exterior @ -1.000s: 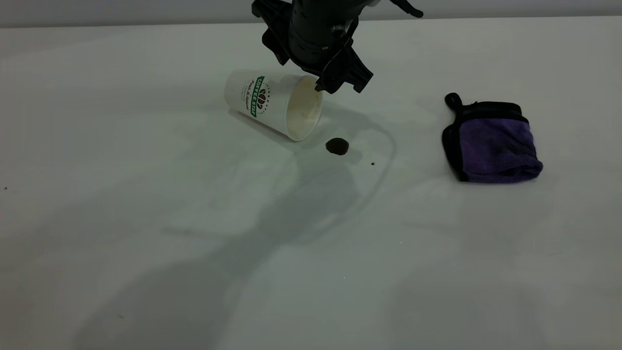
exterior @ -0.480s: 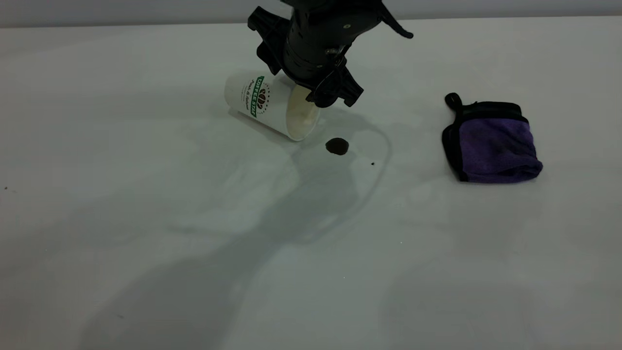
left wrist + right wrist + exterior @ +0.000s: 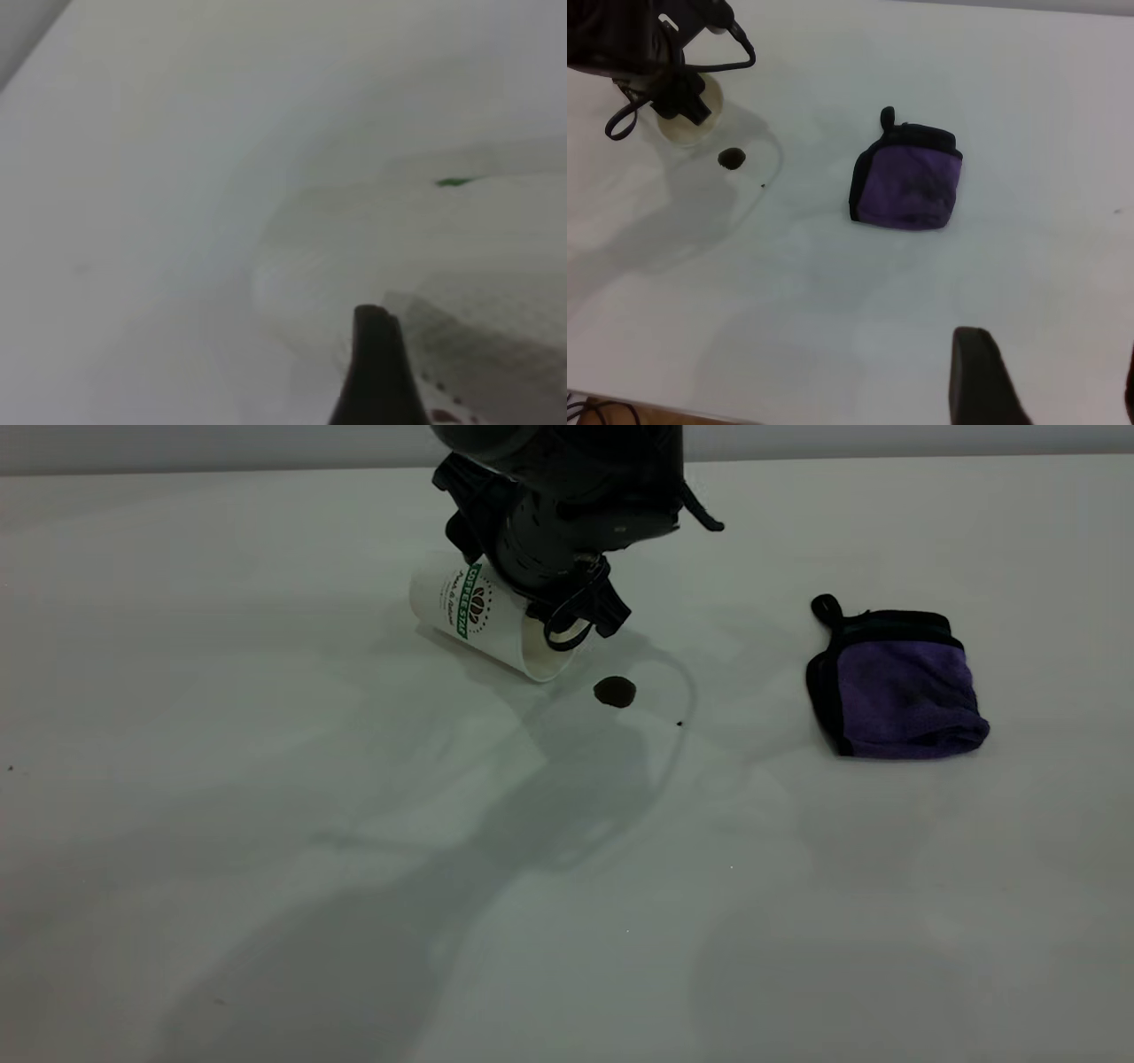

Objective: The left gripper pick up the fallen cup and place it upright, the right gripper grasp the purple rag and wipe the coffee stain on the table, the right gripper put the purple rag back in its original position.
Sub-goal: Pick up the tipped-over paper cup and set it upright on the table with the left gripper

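The white cup (image 3: 461, 607) with its green band lies on its side on the table (image 3: 266, 850), mouth toward the coffee stain (image 3: 614, 692). My left gripper (image 3: 536, 580) is down over the cup's mouth end, open, with one finger over the outer wall and the other at the open mouth. In the left wrist view one dark finger (image 3: 376, 363) sits right against the ribbed cup wall (image 3: 496, 266). The purple rag (image 3: 899, 686) lies folded at the right. My right gripper (image 3: 1050, 381) hovers open well short of the rag (image 3: 908, 181), holding nothing; it is out of the exterior view.
A tiny black speck (image 3: 679, 724) lies just right of the stain. A thin cable loop (image 3: 567, 624) hangs from the left gripper across the cup's rim. The arm's shadow spreads over the table's front.
My left gripper has come down and shifted left, from above the cup's rim to over its mouth end. Cup, stain and rag have not moved.
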`<state>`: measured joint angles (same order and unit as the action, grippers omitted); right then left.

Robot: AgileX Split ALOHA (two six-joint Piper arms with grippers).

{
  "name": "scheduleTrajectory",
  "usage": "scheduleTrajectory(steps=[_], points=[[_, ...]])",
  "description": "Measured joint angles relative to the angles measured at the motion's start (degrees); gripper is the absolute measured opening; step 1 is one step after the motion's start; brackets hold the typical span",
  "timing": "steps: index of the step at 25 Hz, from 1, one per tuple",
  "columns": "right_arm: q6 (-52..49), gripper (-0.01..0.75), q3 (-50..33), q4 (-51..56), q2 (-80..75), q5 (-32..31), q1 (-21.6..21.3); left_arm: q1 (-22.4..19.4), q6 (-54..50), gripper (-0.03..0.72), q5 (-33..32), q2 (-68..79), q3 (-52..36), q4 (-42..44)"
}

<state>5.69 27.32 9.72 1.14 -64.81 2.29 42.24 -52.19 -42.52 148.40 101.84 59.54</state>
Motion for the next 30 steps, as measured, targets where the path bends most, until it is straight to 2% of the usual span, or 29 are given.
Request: scheduleTrajectory(steps=[4, 7, 11, 13, 17, 20, 23, 30], points=[[0.0, 0.43, 0.0, 0.0, 0.0, 0.0, 0.0, 0.0, -1.79, 0.492, -0.31, 0.11, 0.0, 1.55], [0.0, 0.43, 0.0, 0.0, 0.0, 0.0, 0.0, 0.0, -2.65, 0.348, -1.3, 0.37, 0.0, 1.19], [0.0, 0.43, 0.0, 0.0, 0.0, 0.0, 0.0, 0.0, -1.86, 0.109, -6.11, 0.43, 0.26, 0.76], [0.0, 0.43, 0.0, 0.0, 0.0, 0.0, 0.0, 0.0, 0.28, 0.041, -7.82, -0.09, 0.41, 0.76], [0.0, 0.43, 0.0, 0.0, 0.0, 0.0, 0.0, -0.71, 7.8, 0.005, -8.34, -2.45, 0.41, -2.79], [0.0, 0.43, 0.0, 0.0, 0.0, 0.0, 0.0, -2.82, 17.4, -0.003, -7.45, -5.99, 0.41, -11.51], [0.0, 0.43, 0.0, 0.0, 0.0, 0.0, 0.0, -7.06, 28.84, -0.002, -7.67, -9.48, 0.63, -23.9], [0.0, 0.43, 0.0, 0.0, 0.0, 0.0, 0.0, -20.08, 56.74, -0.003, -8.35, -10.5, 4.18, -56.04]])
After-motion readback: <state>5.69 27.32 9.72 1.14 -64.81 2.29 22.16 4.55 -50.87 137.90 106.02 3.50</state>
